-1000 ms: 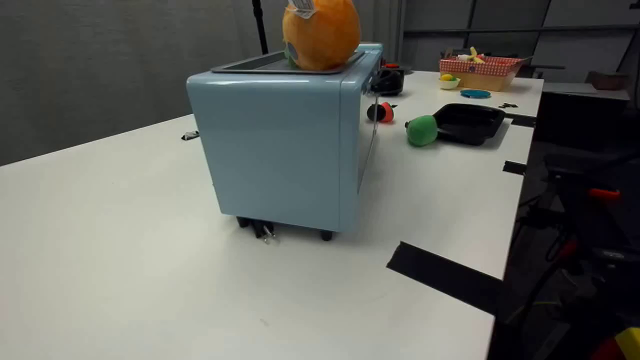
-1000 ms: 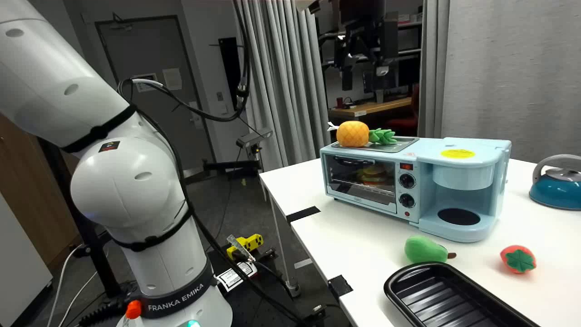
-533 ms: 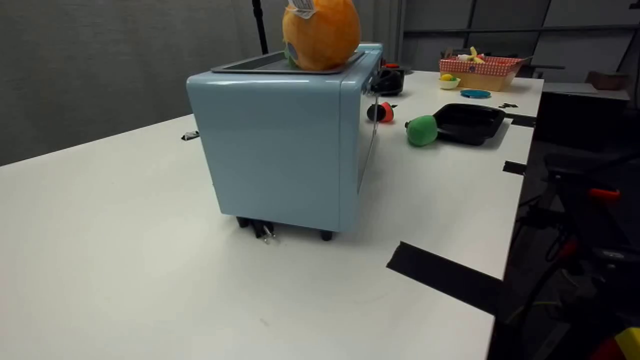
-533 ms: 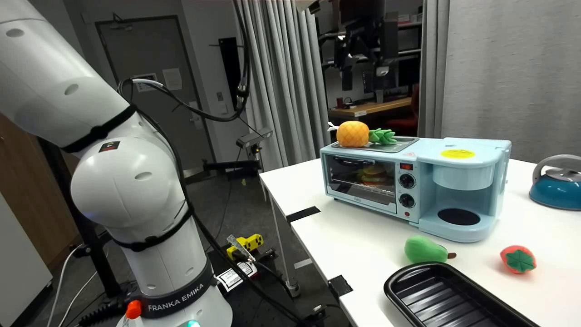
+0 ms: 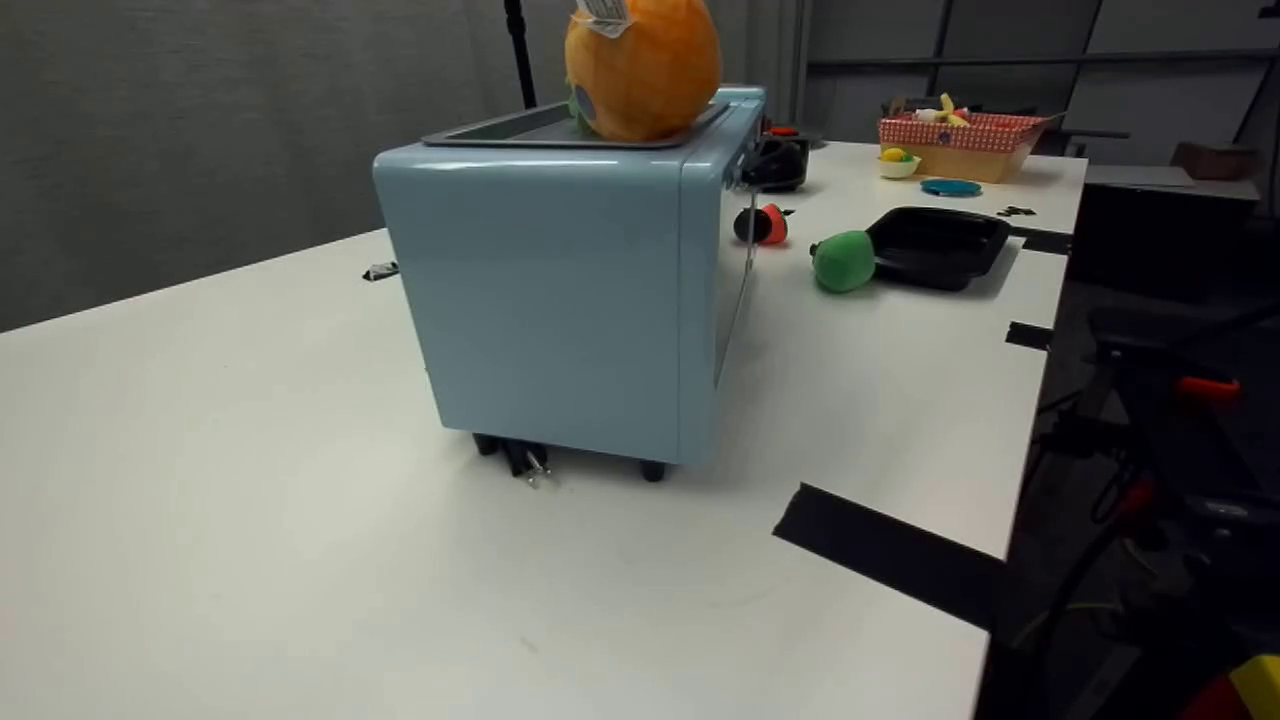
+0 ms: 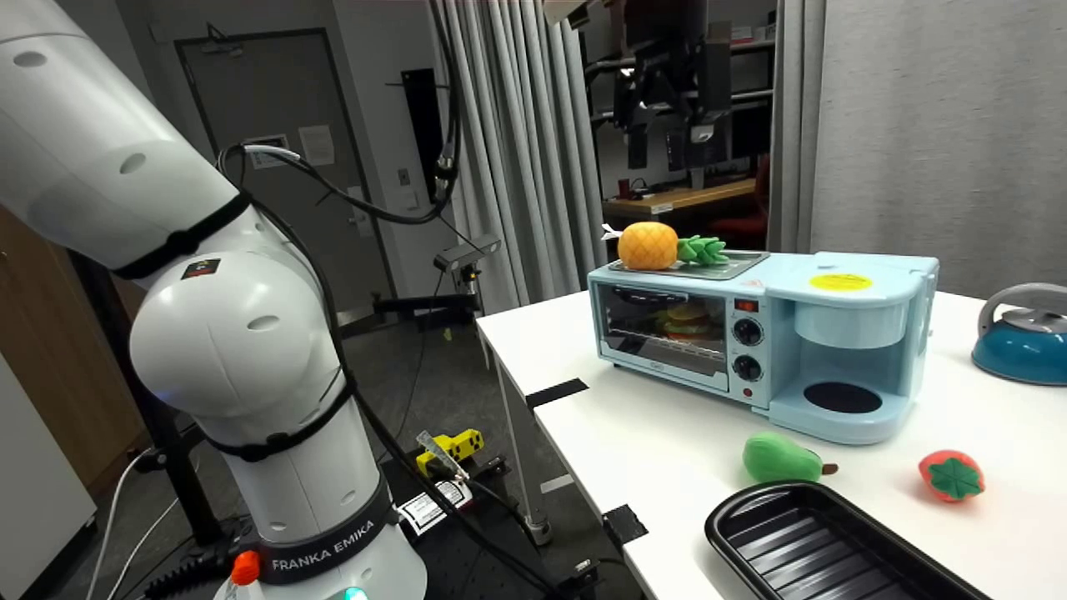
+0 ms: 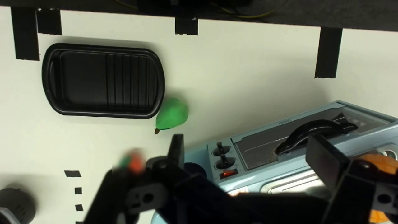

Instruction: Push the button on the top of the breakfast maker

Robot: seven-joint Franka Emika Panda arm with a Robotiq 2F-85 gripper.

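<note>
The gripper (image 7: pixel 251 156) hangs over the white table (image 5: pixel 250 520), its fingers (image 7: pixel 177 151) spread wide apart. Well below them sits the pale blue breakfast maker (image 6: pixel 763 350), seen in both exterior views; in the wrist view it shows through the gap between the fingers and runs on behind the one at that view's right. Inside the gap appear two black knobs (image 7: pixel 225 163), a red switch (image 7: pixel 228 173) and part of the glass door (image 7: pixel 264 149). The black door handle (image 7: pixel 314 125) arches past the tip of the finger at the right. Partly hidden behind this finger is an orange pineapple toy (image 6: pixel 648 246), lying on its side on a metal tray (image 6: pixel 738 267) atop the breakfast maker. A yellow oval patch (image 6: pixel 840 282) marks the top's other end.

Farther out, beyond the tip of the finger at the wrist view's left, a green pear (image 7: pixel 172 115) lies just beside a black pan (image 7: pixel 84 79); whether they touch is hard to tell. A red strawberry (image 6: pixel 952 477) is a blur next to the same finger there. Farther from the fingers, in an exterior view, stands a blue kettle (image 6: pixel 1024 350). Well beyond, toward the table's far end, are a flat blue disc (image 5: pixel 950 187), a small bowl (image 5: pixel 898 171) and a basket (image 5: pixel 945 163).
</note>
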